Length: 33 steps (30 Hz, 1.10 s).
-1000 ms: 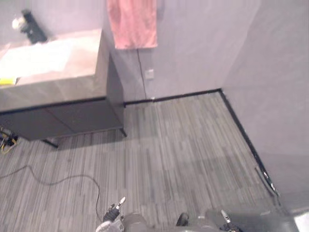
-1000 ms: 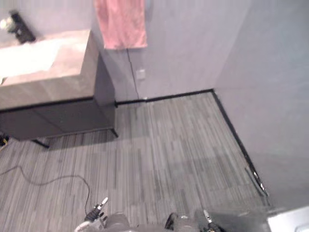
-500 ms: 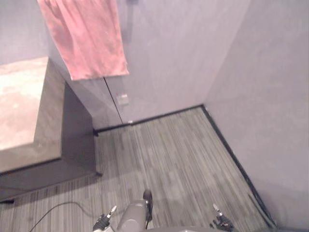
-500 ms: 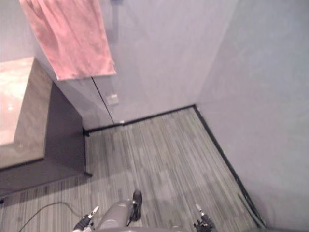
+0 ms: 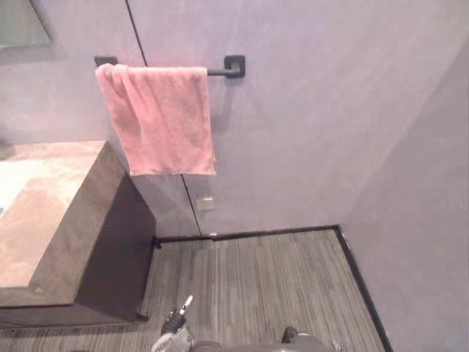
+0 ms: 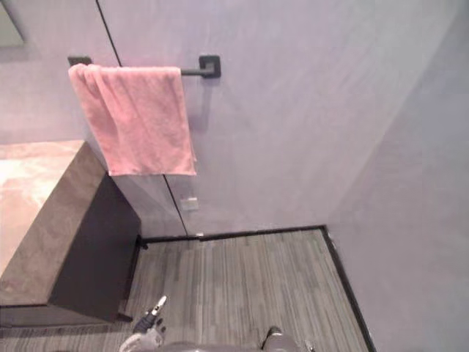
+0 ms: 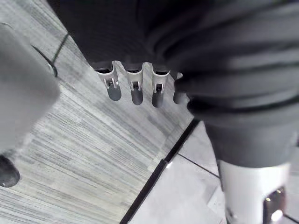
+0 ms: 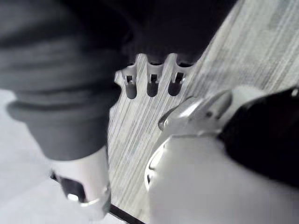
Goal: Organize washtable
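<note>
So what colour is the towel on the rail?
The towel is plain pink, hung over a black rail; the left eye view shows it best.

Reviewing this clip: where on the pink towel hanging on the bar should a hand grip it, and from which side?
The pink towel hangs draped over the black bar, flat against the wall, with the washtable close by its lower left. So probably pinch its free right edge near the bar, coming from the front right.

Silver, dark-tipped fingers (image 7: 113, 84), dark ribbed covers (image 7: 224, 51)
</note>
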{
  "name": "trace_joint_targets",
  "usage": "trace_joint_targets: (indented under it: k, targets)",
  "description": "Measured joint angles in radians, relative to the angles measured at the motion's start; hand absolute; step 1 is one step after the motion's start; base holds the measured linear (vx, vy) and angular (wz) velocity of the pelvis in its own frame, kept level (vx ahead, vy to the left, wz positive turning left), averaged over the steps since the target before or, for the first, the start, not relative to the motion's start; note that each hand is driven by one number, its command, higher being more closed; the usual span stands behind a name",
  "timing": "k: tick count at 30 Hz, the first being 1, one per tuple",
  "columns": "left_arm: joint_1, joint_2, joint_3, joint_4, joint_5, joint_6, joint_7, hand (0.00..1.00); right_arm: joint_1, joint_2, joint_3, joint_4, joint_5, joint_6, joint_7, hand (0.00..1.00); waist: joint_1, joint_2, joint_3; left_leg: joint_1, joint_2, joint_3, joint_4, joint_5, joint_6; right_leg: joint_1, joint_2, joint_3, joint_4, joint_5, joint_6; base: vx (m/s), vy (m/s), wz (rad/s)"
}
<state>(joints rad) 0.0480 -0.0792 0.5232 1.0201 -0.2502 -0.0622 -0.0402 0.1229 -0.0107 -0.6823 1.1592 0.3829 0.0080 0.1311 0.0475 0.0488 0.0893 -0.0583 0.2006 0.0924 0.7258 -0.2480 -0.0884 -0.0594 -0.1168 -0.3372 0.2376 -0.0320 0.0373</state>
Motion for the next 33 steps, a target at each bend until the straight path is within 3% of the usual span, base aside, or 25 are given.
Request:
trace_joint_targets:
  k: [2,4,6,7,8,9,10,11,12,16,23,33]
  targets:
    - [0.007,0.007,-0.003,0.002,-0.001,0.001,0.000,0.00,-0.013,-0.010,0.035,-0.008,0.002,-0.003,-0.001,0.00,0.000,-0.005,0.005,-0.063,0.076,0.057,0.151,0.073,0.004,0.075,0.013,-0.039,-0.036,-0.018,-0.010,0.38,-0.152,0.54]
    - [0.010,0.025,-0.043,0.005,0.000,-0.001,0.000,0.00,-0.056,-0.014,0.035,-0.008,0.001,-0.006,-0.003,0.00,-0.003,-0.015,0.003,-0.094,0.116,0.140,0.157,0.058,0.014,0.122,0.011,-0.067,-0.092,-0.014,-0.005,0.25,-0.091,0.40]
    - [0.012,0.045,-0.103,0.013,0.009,0.000,0.001,0.00,-0.108,-0.024,0.038,-0.008,0.000,-0.011,-0.020,0.00,-0.003,-0.015,0.003,-0.081,0.134,0.183,-0.123,0.050,0.026,0.146,0.008,-0.075,-0.136,-0.002,0.012,0.24,0.033,0.14]
    - [0.013,0.044,-0.103,0.015,0.009,0.000,0.001,0.00,-0.120,-0.026,0.038,-0.008,0.000,-0.011,-0.022,0.00,-0.002,-0.015,0.003,-0.065,0.128,0.175,-0.232,0.056,0.017,0.145,0.007,-0.073,-0.139,0.001,0.018,0.21,0.126,-0.05]
    - [0.014,0.043,-0.103,0.029,0.015,0.000,0.003,0.00,-0.131,-0.030,0.039,-0.007,0.000,-0.014,-0.025,0.00,-0.003,-0.007,0.000,-0.032,0.109,0.152,-0.401,0.113,-0.016,0.140,0.009,-0.069,-0.140,0.004,0.027,0.20,0.183,-0.18]
    - [0.015,0.068,-0.128,0.053,0.028,0.001,0.007,0.00,-0.137,-0.022,0.073,-0.003,0.000,-0.021,-0.026,0.00,-0.001,-0.035,-0.004,0.008,0.060,0.163,-0.471,0.162,-0.045,0.144,-0.013,-0.037,-0.159,0.012,0.052,0.19,0.188,-0.22]
    - [0.021,0.097,-0.152,0.070,0.028,0.002,0.016,0.00,-0.132,-0.009,0.106,0.000,0.000,-0.021,-0.023,0.00,-0.004,-0.059,-0.005,0.034,0.025,0.178,-0.516,0.170,-0.036,0.145,-0.041,-0.024,-0.172,0.015,0.059,0.21,0.211,-0.23]
    - [0.021,0.108,-0.166,0.079,0.029,0.004,0.021,0.00,-0.130,-0.003,0.112,0.000,0.000,-0.021,-0.022,0.00,-0.005,-0.062,-0.007,0.043,0.011,0.185,-0.535,0.173,-0.034,0.143,-0.051,-0.018,-0.173,0.015,0.059,0.19,0.189,-0.11]
    - [0.018,0.120,-0.191,0.090,0.029,0.008,0.021,0.00,-0.120,0.007,0.119,0.000,0.001,-0.021,-0.022,0.00,-0.010,-0.081,-0.016,0.066,-0.018,0.197,-0.577,0.184,-0.025,0.144,-0.074,-0.012,-0.174,0.015,0.059,0.14,0.157,-0.04]
    - [0.012,0.127,-0.254,0.090,0.073,0.008,0.018,0.00,-0.094,0.007,0.155,0.003,-0.002,-0.021,-0.018,0.00,-0.010,-0.084,-0.020,0.144,-0.073,0.230,-0.696,0.217,-0.012,0.147,-0.108,0.012,-0.176,0.015,0.059,0.09,0.119,-0.11]
    - [0.010,0.134,-0.310,0.112,0.131,0.007,0.019,0.00,-0.073,-0.018,0.229,0.005,-0.054,-0.020,-0.018,0.00,-0.033,-0.067,-0.031,0.169,-0.079,0.238,-0.761,0.241,-0.016,0.150,-0.100,0.011,-0.194,0.016,0.060,0.05,-0.001,-0.04]
    - [0.012,0.141,-0.317,0.113,0.144,0.007,0.018,0.00,-0.045,-0.036,0.229,0.013,-0.113,-0.003,-0.015,0.00,-0.034,-0.078,-0.031,0.203,-0.088,0.239,-0.818,0.264,-0.020,0.164,-0.094,0.010,-0.224,0.021,0.070,-0.01,-0.003,0.00]
